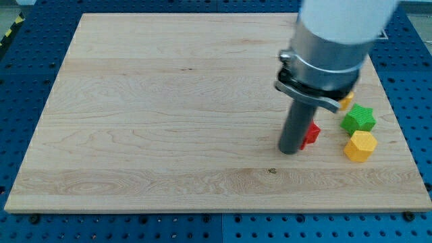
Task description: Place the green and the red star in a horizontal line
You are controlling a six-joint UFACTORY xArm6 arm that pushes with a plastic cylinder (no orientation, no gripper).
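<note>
The red star (312,133) lies on the wooden board (169,108) at the view's right, partly hidden behind my rod. My tip (291,151) rests on the board, touching the red star's left side. The green star (358,119) lies to the right of the red star and slightly higher in the view, apart from my tip.
A yellow hexagonal block (360,146) sits just below the green star. A yellow block (346,100) peeks out from under the arm's body, above and left of the green star. The board's right edge runs close to these blocks.
</note>
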